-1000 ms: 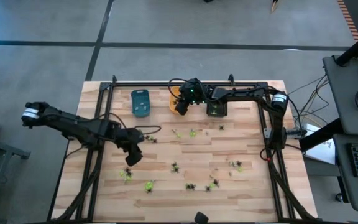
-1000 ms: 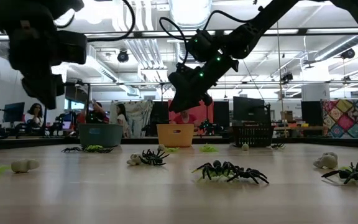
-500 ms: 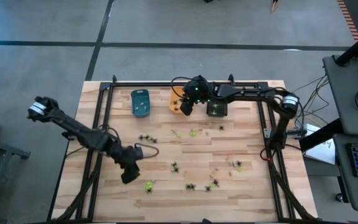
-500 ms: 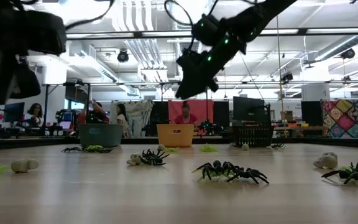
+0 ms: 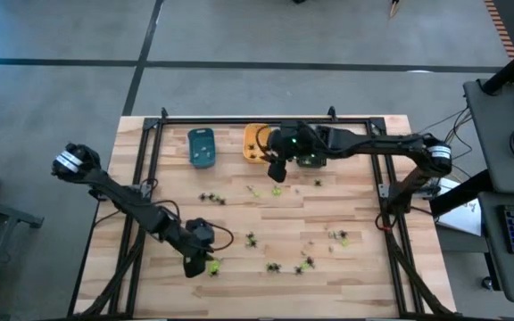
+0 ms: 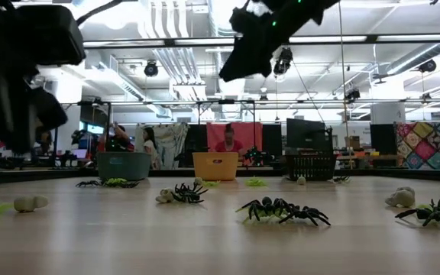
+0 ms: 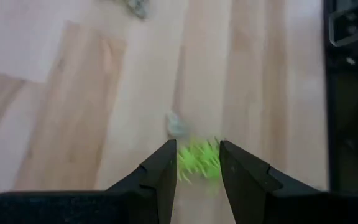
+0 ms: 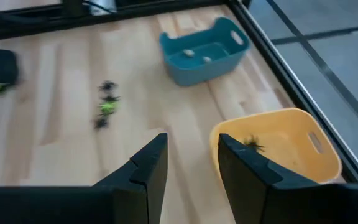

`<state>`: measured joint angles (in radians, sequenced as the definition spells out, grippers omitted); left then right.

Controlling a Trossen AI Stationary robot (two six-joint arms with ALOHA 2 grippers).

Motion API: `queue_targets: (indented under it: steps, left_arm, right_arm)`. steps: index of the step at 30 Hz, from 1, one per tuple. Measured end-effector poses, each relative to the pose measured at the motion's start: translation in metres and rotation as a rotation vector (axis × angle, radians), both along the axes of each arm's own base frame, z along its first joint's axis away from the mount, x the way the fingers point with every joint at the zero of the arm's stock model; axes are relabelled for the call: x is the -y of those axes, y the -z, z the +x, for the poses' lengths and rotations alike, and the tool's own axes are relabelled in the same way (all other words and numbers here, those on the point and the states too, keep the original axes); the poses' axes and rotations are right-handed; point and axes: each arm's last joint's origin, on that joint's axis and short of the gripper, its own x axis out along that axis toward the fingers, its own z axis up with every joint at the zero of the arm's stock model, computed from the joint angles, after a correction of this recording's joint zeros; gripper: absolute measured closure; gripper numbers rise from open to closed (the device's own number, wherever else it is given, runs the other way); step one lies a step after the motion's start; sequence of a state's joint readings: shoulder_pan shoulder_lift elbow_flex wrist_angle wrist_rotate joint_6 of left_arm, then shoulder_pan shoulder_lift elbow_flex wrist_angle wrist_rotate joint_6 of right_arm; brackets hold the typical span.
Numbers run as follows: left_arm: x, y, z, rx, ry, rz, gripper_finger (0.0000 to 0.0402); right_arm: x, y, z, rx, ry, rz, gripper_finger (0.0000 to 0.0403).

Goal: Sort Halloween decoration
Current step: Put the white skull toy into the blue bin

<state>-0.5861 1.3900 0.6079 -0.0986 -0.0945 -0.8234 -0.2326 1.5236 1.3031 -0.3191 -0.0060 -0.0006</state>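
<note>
The Halloween decoration is several tiny spidery figures scattered over the wooden table: black ones [image 5: 251, 238], yellow-green ones [image 5: 276, 190] and pale ones [image 6: 30, 203]. My left gripper [image 7: 197, 146] is open low near the table's near left [image 5: 194, 267], slanting down. A yellow-green figure [image 7: 197, 163] lies on the table just beyond the gap between its fingers. My right gripper [image 8: 191, 140] hangs open and empty, high above the far middle of the table [image 5: 277, 169], beside the orange tray [image 8: 278, 146]. A black figure [image 8: 252, 144] lies in that tray.
The blue tray [image 5: 202, 147] holding pale pieces, the orange tray [image 5: 255, 143] and the black tray [image 5: 310, 156] stand in a row along the far edge. A black frame [image 5: 141, 196] borders the table. People sit in the room beyond the table [image 6: 228, 141].
My left gripper has swung toward the table's near edge and sunk, arriving at the yellow-green figure. My right gripper has risen and drawn away from the orange tray toward the near right.
</note>
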Motion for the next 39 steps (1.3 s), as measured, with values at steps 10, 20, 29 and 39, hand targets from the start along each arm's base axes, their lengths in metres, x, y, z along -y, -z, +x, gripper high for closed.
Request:
queue_targets:
  steps: [10, 20, 29, 39]
  left_arm:
    - [0.003, 0.017, 0.007, 0.021, 0.007, 0.119, 0.0297]
    - [0.013, 0.010, 0.024, 0.058, 0.073, 0.207, 0.0283]
    - [0.023, 0.013, 0.029, -0.027, 0.097, 0.168, 0.0226]
    - [0.023, 0.020, 0.030, -0.070, 0.072, 0.176, 0.0233]
  right_arm:
    - [-0.047, -0.009, -0.013, -0.008, -0.102, 0.029, 0.0270]
    - [-0.076, 0.001, -0.026, -0.033, -0.135, 0.040, 0.0273]
    - [-0.105, 0.013, -0.046, -0.060, -0.129, 0.000, 0.0278]
    - [-0.113, 0.019, -0.063, -0.049, -0.011, -0.037, 0.0280]
